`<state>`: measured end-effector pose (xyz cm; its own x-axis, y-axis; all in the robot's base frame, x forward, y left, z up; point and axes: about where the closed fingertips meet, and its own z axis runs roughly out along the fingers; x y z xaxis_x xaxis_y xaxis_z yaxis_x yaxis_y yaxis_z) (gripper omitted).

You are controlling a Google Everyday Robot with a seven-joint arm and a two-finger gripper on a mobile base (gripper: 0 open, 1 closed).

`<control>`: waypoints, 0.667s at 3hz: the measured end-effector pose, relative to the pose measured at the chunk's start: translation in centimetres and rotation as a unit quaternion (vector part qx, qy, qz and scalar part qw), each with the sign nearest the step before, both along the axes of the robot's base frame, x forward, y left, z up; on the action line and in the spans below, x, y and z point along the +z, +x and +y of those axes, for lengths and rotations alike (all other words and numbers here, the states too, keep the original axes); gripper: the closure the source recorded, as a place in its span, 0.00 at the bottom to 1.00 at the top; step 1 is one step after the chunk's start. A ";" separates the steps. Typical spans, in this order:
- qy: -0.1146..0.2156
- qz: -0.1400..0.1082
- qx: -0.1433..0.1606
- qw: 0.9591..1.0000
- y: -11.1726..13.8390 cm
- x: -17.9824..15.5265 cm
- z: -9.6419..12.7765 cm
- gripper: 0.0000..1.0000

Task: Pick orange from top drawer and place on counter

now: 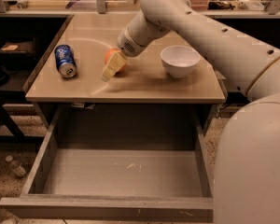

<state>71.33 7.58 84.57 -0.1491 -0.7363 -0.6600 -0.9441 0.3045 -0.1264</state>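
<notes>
On the counter [144, 85], left of centre and about midway between the front and back edges, sits the orange [113, 56]. It appears to rest on the surface, though its contact with the top is partly hidden. The gripper [112, 65] is at the orange, reaching in from the right-rear. One pale finger [110, 70] lies slanted across the front of the fruit, its tip down at the worktop toward the front edge. The second finger is hidden behind the orange. From what shows, the fingers are wide open at the orange.

The arm [200, 27] runs from the gripper up toward the back edge, then sweeps down past the right edge; its large body fills the lower right of the view.

A blue can [65, 60] lies on its side near the left edge, well apart from the orange. A white bowl [179, 60] stands upright toward the right edge, near the orange but not touching it.

Below the front edge, the drawer [121, 171] is pulled fully open. Its grey bottom holds only a few pale specks. The front panel is scuffed.

On the floor by the drawer's left wall lies a small bottle [15, 166].
</notes>
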 end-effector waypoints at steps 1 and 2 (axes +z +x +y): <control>-0.005 -0.004 -0.003 1.000 0.2 0.3 0.4 0.00; -0.030 -0.045 -0.033 0.998 0.7 4.7 -0.8 0.00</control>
<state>72.00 6.80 89.25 -0.1395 -0.7655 -0.6282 -0.9064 0.3541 -0.2303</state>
